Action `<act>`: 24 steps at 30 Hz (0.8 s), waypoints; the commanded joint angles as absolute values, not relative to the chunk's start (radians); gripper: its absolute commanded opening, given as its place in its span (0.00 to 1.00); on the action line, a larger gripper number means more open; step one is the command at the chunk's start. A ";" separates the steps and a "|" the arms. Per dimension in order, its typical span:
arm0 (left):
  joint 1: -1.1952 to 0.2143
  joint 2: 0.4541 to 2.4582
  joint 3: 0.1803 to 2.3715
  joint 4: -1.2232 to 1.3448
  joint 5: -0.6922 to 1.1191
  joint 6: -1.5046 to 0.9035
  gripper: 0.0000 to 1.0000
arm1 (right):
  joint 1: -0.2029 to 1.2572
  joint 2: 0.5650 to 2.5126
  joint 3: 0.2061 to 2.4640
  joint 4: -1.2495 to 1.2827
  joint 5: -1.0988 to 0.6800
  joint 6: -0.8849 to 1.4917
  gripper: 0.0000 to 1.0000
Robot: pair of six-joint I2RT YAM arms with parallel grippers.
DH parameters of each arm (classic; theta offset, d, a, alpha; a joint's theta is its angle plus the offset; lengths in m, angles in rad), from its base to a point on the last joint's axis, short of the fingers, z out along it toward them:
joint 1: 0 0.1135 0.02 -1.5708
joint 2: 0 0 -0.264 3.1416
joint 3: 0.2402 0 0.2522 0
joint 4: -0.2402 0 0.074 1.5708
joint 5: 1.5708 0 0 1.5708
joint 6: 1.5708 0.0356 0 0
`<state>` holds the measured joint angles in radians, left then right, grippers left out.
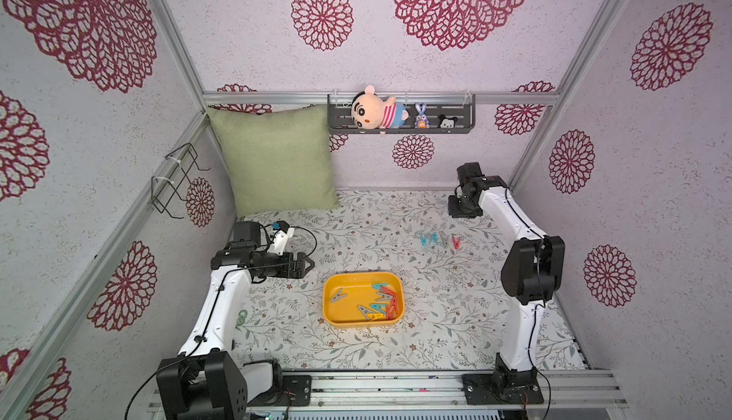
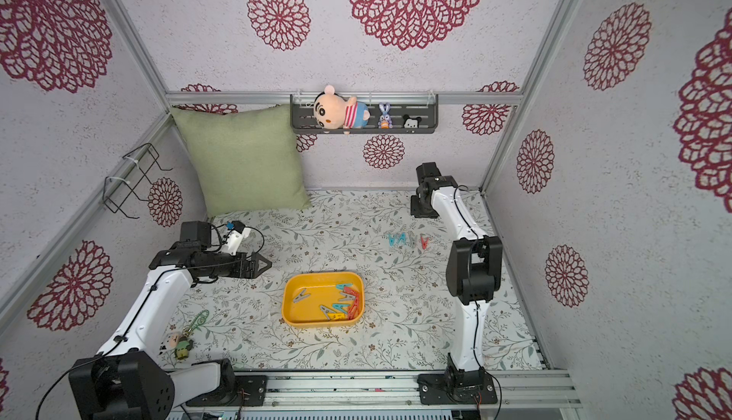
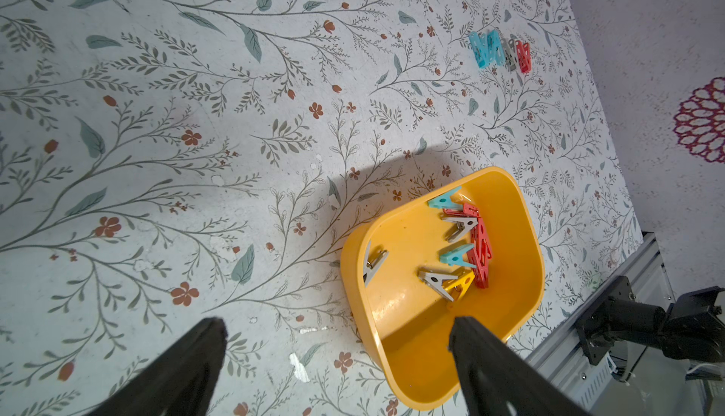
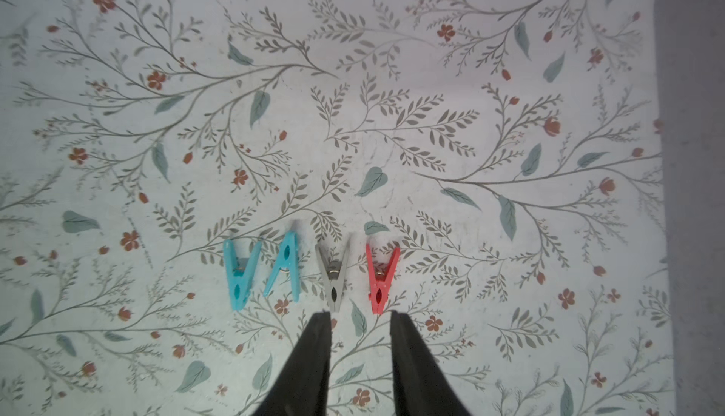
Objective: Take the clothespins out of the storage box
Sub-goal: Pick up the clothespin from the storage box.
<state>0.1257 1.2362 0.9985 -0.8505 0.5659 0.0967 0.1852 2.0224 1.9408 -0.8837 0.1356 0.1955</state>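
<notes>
Floral-print table cover (image 1: 356,216) inside flower-patterned walls; a green square fabric cushion (image 1: 277,160) fills the far-left corner.

Both top views: the shallow yellow plastic storage box (image 1: 325,299) sits mid-table toward the near edge, with bare cover on every side. Small plastic clothespins in teal, grey, red and yellow (image 1: 386,301) crowd the box's right wall. One grey pin lies alone at its left. A row of four more clothespins (image 2: 402,240) lies toward the far-right corner, well apart from the box. There is a small white mark on the left arm (image 1: 216,307), too small to read.

Left wrist: left gripper (image 3: 337,324) jaws wide apart, empty. One fingertip shows against the box's floor, the other against bare cover.

Right wrist: right gripper (image 4: 361,314) jaws a little apart, nothing between them. The tips are well above the table, clear of the grey and red pins of the row, two teal pins alongside, open cover beyond.
</notes>
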 commanded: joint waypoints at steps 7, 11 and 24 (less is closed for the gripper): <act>0.141 1.226 1.008 -0.831 0.521 0.086 0.97 | 0.422 1.807 1.904 -0.992 0.235 0.282 0.30; 0.143 1.230 1.008 -0.822 0.501 0.079 0.97 | 0.581 1.759 1.854 -1.019 0.236 0.334 0.30; 0.147 1.249 1.009 -0.823 0.488 0.077 0.97 | 0.986 1.847 1.701 -0.971 0.144 0.442 0.27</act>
